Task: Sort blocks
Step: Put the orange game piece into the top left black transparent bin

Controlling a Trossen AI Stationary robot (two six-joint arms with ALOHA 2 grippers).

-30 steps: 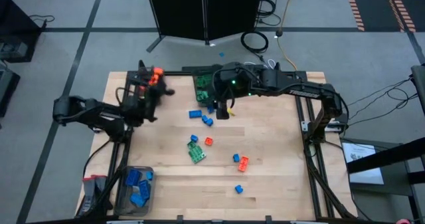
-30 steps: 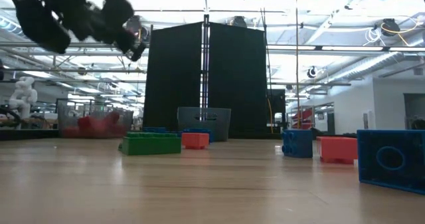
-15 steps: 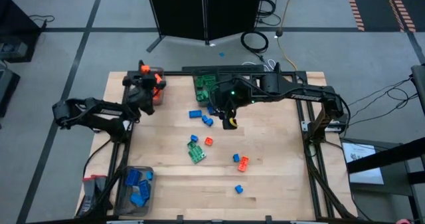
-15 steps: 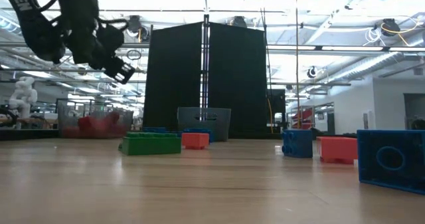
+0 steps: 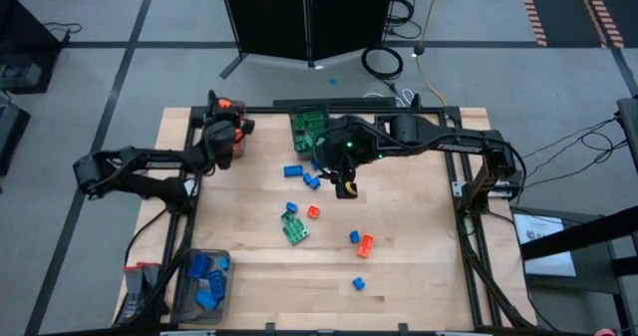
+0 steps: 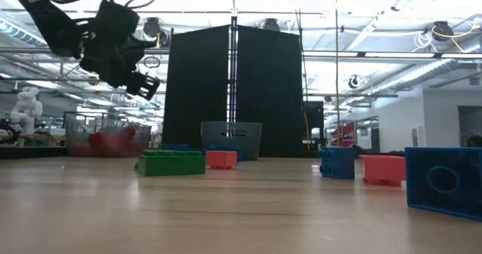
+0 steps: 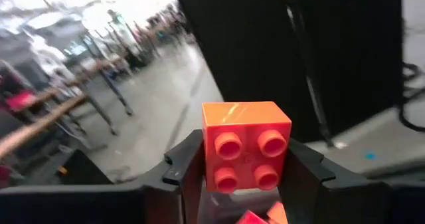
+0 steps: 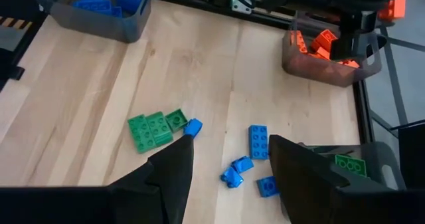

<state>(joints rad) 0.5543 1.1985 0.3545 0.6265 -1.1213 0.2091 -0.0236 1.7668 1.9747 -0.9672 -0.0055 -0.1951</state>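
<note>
I can read no label or writing on any block. My left gripper (image 7: 247, 177) is clamped on an orange block (image 7: 246, 146) — studs facing the wrist camera, pinched between both fingers — held above the orange bin (image 8: 325, 54) at the table's far left corner. My right gripper (image 8: 229, 159) hangs with fingers parted and empty over bare wood near the green bin (image 5: 308, 129), loose blue blocks (image 8: 258, 141) just beside it.

The scene is brightly lit from overhead; ceiling glare is seen, and distant background is blurred.
</note>
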